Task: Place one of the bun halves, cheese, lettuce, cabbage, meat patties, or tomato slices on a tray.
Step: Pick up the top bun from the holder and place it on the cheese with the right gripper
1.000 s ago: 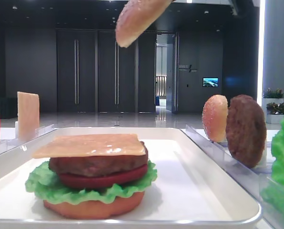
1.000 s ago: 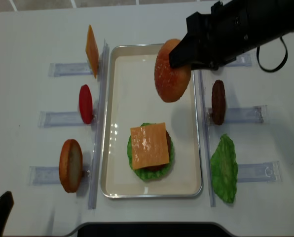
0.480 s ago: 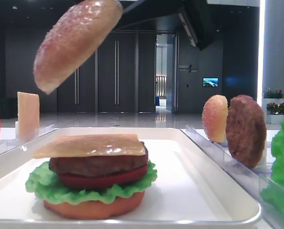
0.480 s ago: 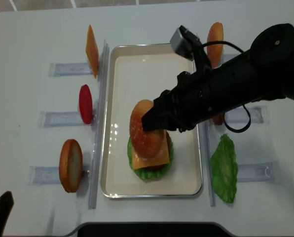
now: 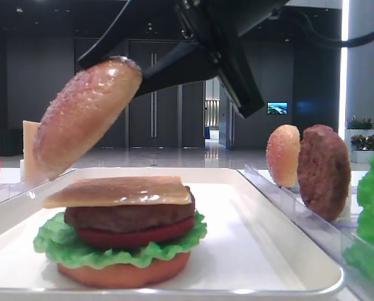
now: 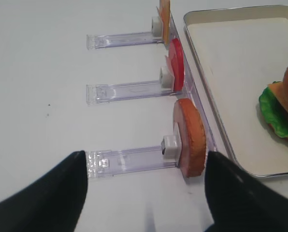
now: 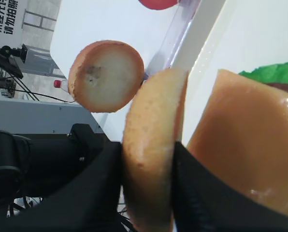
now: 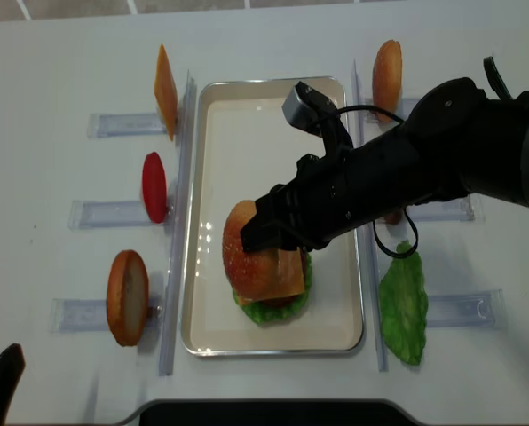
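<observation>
My right gripper (image 8: 263, 232) is shut on the domed, speckled bun top (image 5: 85, 118), its black fingers (image 7: 110, 169) pressing both faces. The bun (image 8: 243, 250) hangs tilted just above the left side of a stack on the white tray (image 8: 273, 142). The stack has cheese (image 5: 118, 190) on top, then a meat patty (image 5: 130, 217), a tomato slice (image 5: 137, 237), lettuce (image 5: 54, 246) and a flat bun base (image 5: 124, 273). The left gripper (image 6: 144, 193) stands open low over the table beside the tray, with nothing between its fingers.
Clear racks flank the tray. On the left stand a cheese slice (image 8: 164, 89), a tomato slice (image 8: 154, 186) and a plain bun base (image 8: 127, 297). On the right stand a paler bun top (image 8: 387, 67), a patty (image 5: 324, 172) and lettuce (image 8: 402, 302).
The right arm has carried the bun top from above the tray's far end down to just over the stack's left side. The left gripper has not moved.
</observation>
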{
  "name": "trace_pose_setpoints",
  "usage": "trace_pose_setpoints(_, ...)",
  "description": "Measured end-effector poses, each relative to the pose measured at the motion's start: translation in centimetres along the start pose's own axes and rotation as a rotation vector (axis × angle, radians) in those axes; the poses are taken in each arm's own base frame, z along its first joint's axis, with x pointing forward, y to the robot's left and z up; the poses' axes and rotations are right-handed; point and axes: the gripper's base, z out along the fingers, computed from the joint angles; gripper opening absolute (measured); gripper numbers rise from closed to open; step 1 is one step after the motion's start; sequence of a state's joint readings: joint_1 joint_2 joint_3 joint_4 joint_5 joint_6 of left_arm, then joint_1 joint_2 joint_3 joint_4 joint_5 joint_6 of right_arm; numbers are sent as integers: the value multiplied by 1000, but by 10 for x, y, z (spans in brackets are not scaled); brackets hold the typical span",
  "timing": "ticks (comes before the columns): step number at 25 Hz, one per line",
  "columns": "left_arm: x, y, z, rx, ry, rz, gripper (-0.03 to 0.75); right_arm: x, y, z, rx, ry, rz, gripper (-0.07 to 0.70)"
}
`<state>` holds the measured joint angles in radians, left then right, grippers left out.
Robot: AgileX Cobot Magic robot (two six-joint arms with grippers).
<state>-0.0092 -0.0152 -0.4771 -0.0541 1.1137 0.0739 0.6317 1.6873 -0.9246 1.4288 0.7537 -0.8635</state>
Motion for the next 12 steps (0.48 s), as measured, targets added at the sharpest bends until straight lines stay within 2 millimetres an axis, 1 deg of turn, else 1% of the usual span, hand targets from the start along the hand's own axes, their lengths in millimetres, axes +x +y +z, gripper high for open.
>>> trace_pose_setpoints(8,0,0,0,0,-1,0,576,-10,-18,-11,-14,-26,63,220)
trace_pose_setpoints(12,0,0,0,0,-1,0,576,-8,-22,-7,-40,2,89,219)
